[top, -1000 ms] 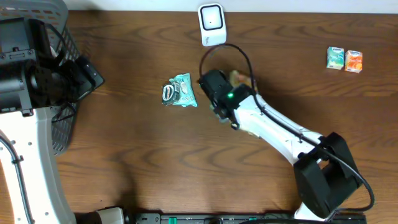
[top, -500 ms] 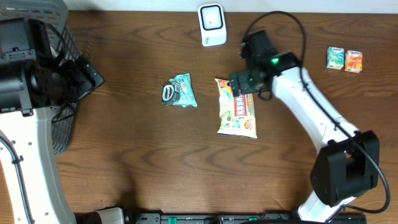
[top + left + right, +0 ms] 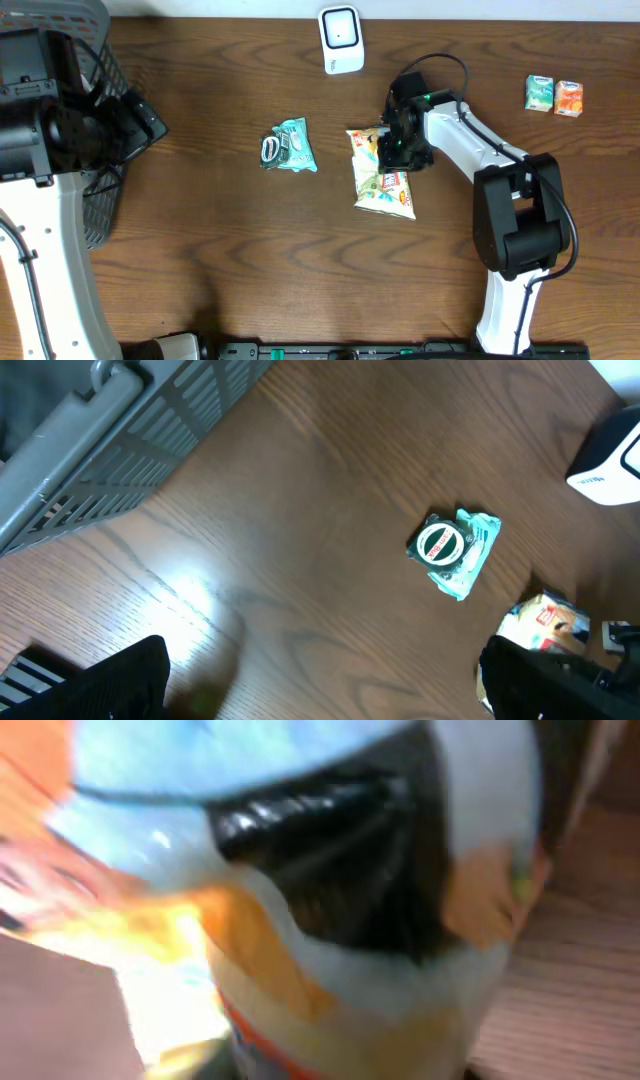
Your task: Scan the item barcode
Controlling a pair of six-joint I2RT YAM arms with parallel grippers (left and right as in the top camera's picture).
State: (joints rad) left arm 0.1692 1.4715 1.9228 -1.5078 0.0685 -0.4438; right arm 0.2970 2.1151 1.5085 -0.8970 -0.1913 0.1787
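Scanner [image 3: 340, 40] at the tabletop's [image 3: 250, 250] far edge; snack bag [image 3: 388, 190] mid-tabletop, wipes packet [image 3: 288, 146] left of it, two cartons [image 3: 540, 93] far-right.

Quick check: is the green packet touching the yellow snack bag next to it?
Apart. The overhead view shows a strip of bare table between the green packet and the snack bag. The left wrist view shows the same gap.
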